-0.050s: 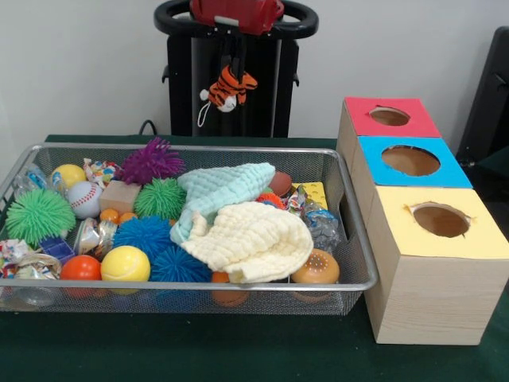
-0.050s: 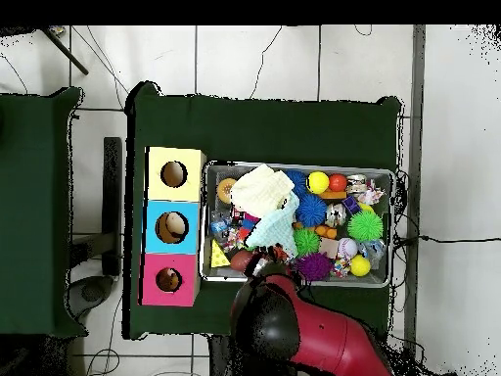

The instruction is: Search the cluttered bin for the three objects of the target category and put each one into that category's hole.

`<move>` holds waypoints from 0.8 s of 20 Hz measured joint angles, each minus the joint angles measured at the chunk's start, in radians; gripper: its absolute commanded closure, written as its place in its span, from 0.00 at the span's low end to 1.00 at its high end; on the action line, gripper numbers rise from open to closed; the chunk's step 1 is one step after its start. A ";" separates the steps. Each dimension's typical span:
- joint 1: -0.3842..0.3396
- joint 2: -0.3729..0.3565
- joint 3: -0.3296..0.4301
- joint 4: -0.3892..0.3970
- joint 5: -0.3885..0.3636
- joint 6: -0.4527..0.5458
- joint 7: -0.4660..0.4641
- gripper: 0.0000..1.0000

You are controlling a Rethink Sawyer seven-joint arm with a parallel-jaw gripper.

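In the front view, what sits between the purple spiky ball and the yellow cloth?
The mint cloth lies between the purple ball and the yellow cloth, tucked under the yellow one's top edge. The front view shows it.

A wire bin (image 1: 350, 239) sits on green cloth, crowded with toys. A cream cloth (image 1: 254, 239) lies over the middle, a mint cloth (image 1: 223, 189) just behind and touching it. Spiky balls show in green (image 1: 38, 215), purple (image 1: 151, 161) and blue (image 1: 143, 235); a yellow ball (image 1: 125, 263) lies at the near wall beside an orange one (image 1: 80, 268). A tiger toy (image 1: 228, 87) hangs under the arm (image 1: 235, 14), above the bin. To the right stands a box with red (image 1: 390, 117), blue (image 1: 411, 161) and yellow (image 1: 441, 220) holed tops
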 measured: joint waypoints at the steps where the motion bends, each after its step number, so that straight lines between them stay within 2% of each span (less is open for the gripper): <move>1: 0.003 -0.005 0.000 0.008 0.008 0.000 0.000 1.00; 10: 0.068 -0.020 0.000 0.032 0.050 0.011 0.000 1.00; 16: 0.161 -0.023 -0.003 0.036 0.083 0.026 0.000 1.00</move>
